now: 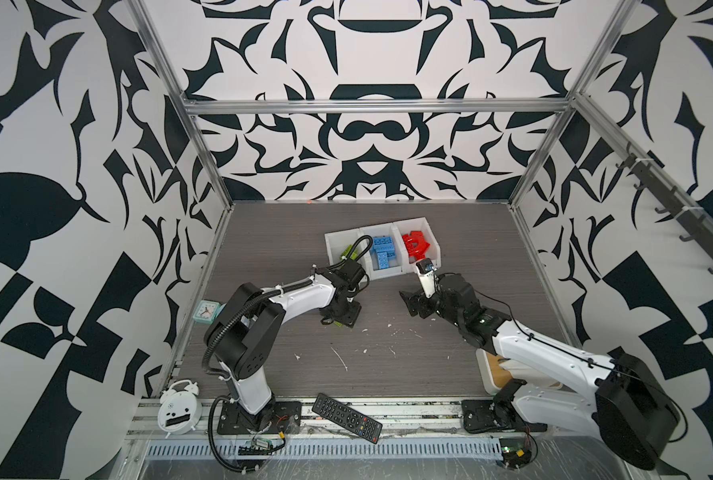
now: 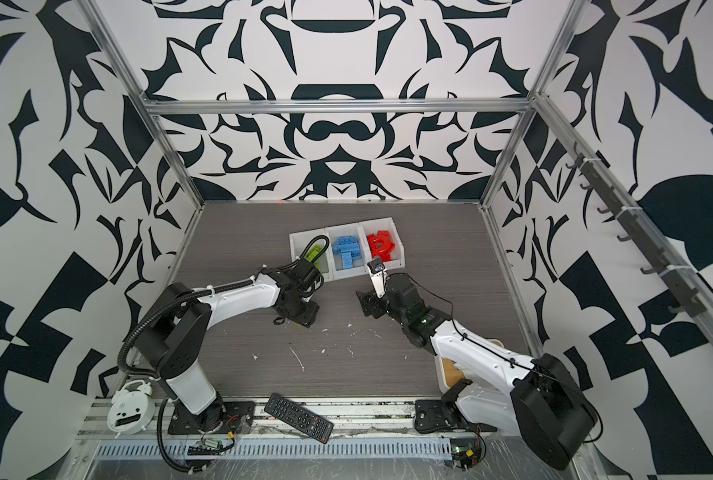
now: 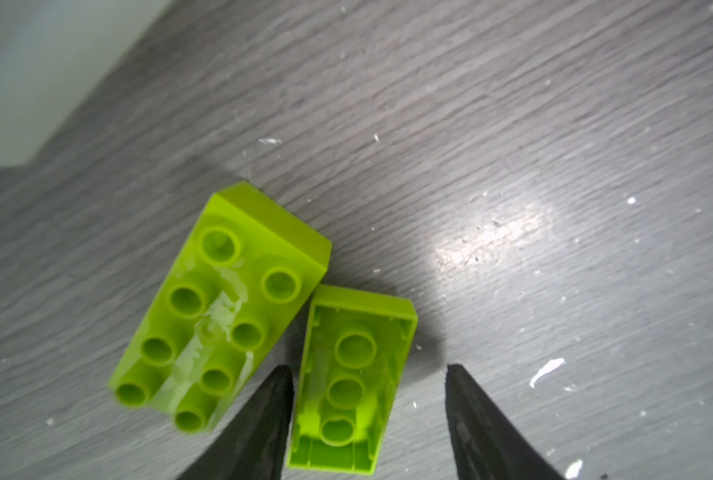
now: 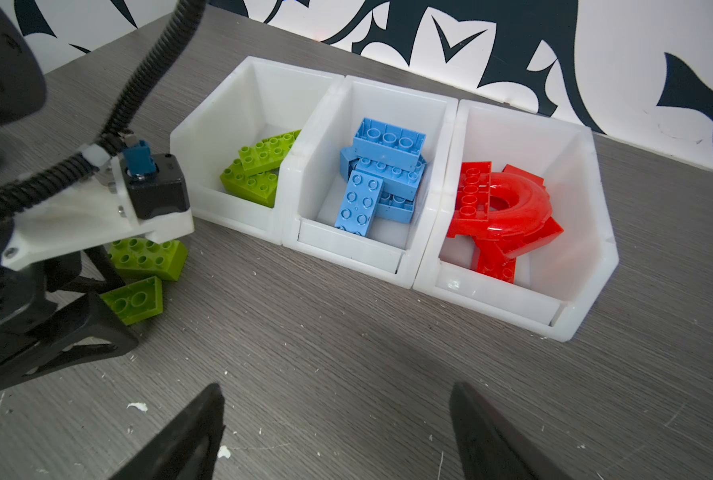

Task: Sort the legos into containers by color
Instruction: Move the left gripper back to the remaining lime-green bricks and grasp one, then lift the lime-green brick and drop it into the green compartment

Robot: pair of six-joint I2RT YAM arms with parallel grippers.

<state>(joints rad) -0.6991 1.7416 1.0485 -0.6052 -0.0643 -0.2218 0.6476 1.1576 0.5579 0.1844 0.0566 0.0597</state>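
Note:
Two lime green legos lie on the table in front of the containers: a studs-up brick and beside it an upside-down brick. My left gripper is down over the upside-down brick and open. One finger is against the brick's side and the other stands clear of it. The three white containers hold green legos, blue legos and red legos, one colour each. My right gripper hovers open and empty in front of the containers.
A black remote and a white alarm clock lie on the front rail. A small teal clock stands at the left edge. A white box with a wooden lid sits under the right arm. White flecks dot the table.

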